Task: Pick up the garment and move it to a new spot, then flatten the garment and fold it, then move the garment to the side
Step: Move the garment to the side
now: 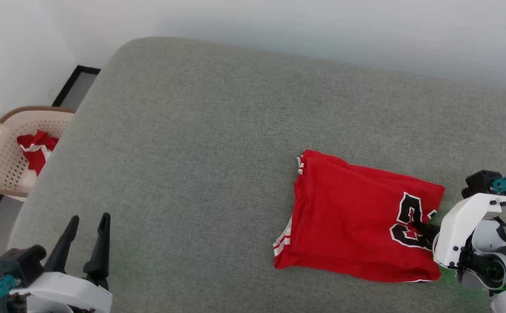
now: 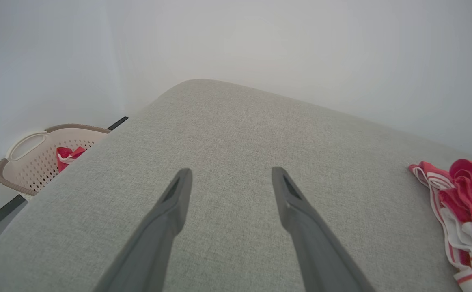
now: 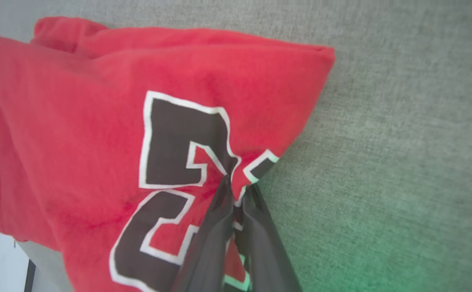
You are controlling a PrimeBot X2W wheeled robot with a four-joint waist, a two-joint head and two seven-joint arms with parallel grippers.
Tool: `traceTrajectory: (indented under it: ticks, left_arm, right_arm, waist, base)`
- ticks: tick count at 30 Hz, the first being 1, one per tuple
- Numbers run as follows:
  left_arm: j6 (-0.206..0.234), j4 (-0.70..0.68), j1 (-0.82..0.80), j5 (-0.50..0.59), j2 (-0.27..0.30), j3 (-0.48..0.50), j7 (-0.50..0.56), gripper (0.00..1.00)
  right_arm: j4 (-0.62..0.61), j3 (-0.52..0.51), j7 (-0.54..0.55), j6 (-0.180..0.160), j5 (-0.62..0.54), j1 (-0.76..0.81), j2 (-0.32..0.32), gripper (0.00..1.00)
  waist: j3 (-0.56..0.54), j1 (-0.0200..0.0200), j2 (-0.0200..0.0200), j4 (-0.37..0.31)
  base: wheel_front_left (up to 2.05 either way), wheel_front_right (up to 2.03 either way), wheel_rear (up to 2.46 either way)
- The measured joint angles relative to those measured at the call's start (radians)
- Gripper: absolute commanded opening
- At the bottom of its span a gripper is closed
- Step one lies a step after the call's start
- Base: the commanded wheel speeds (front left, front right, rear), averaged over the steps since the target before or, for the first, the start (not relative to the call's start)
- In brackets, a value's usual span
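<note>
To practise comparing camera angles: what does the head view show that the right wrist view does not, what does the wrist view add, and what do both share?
Head view's extras: the whole folded garment, the open left claw, and a laundry basket holding red cloth. Right wrist view's extra: a close look at the right claw pinched shut on the garment's edge at the printed number. Shared: the garment, its number, the right claw and the grey cushion.

Grey upholstered surface [image 1: 200, 143] stretches wide; off its left edge sits a cream perforated basket [image 1: 0, 169], red-and-white cloth [image 1: 35, 150] inside.
</note>
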Motion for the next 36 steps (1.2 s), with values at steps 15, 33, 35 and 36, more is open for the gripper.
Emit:
traceTrajectory:
  ticks: [15,33,35,36]
  left_arm:
    - [-0.008,-0.026,-0.041,0.026,0.003,-0.015,-0.002,1.0]
    - [-0.021,-0.028,-0.216,0.031,0.033,-0.122,-0.002,1.0]
    - [-0.021,-0.03,-0.233,0.032,0.035,-0.135,-0.002,1.0]
    - [-0.021,-0.033,-0.241,0.032,0.037,-0.14,-0.002,1.0]
  right_arm:
    - [-0.154,-0.041,0.059,0.0,-0.034,-0.004,-0.102,0.0]
    - [-0.197,-0.061,0.024,0.0,-0.105,-0.144,-0.339,0.0]
    - [-0.187,-0.05,0.0,0.0,-0.109,-0.168,-0.372,0.0]
    - [-0.18,-0.041,-0.011,0.0,-0.113,-0.181,-0.388,0.0]
  waist:
    - [0.013,0.0,0.0,-0.071]
    - [0.114,0.0,0.0,-0.23]
    - [0.129,0.0,0.0,-0.247]
    - [0.137,0.0001,0.0,-0.255]
  base:
    - [0.0,0.0,0.0]
    - [0.0,0.0,0.0]
    - [0.0,0.0,0.0]
    - [0.0,0.0,0.0]
